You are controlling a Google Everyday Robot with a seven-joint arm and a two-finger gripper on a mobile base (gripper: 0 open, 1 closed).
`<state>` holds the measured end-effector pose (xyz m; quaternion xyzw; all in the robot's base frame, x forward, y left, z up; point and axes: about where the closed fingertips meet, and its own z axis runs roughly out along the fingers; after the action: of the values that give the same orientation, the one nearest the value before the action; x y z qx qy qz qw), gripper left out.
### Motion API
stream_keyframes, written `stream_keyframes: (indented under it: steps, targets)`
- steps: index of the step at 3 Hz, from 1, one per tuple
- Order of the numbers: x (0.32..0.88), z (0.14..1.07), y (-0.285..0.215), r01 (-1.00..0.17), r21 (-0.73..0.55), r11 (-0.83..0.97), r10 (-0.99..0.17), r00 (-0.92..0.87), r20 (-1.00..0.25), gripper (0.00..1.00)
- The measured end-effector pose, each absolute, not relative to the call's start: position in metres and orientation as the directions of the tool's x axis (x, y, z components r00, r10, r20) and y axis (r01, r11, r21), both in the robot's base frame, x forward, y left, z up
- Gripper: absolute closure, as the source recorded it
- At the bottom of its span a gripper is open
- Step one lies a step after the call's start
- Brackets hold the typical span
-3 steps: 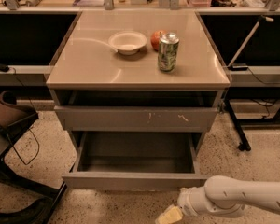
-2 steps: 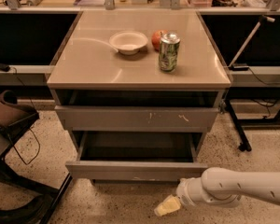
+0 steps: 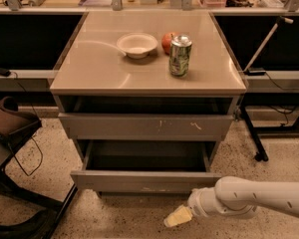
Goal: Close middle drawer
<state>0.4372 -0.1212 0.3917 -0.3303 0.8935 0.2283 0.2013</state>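
Observation:
The middle drawer [image 3: 145, 181] is a wide grey drawer with a plain front. It stands partly pulled out of the cabinet, with its bare grey inside [image 3: 147, 159] showing. My gripper [image 3: 177, 216], with a yellowish tip on a white arm [image 3: 259, 199] coming in from the right, is low over the floor. It sits just below and in front of the right part of the drawer front. I cannot tell whether it touches the front.
Above is a grey drawer front with white scratch marks [image 3: 145, 126]. The cabinet top [image 3: 89, 68] holds a white bowl [image 3: 137, 45], a red apple [image 3: 168, 42] and a green can [image 3: 180, 55]. A chair [image 3: 10, 128] stands at the left and a black stand leg [image 3: 254, 138] at the right.
The middle drawer has slid further into the cabinet than a second ago. My gripper and arm have moved up and slightly left, toward the drawer front.

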Motion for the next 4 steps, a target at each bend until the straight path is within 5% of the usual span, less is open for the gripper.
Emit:
stream_keyframes:
  steps: [3, 4]
  targets:
    - [0.542, 0.409, -0.135, -0.577, 0.278, 0.767, -0.381, -0.76, -0.526, 0.0]
    - [0.539, 0.409, -0.135, -0.577, 0.278, 0.768, -0.381, -0.76, -0.526, 0.0]
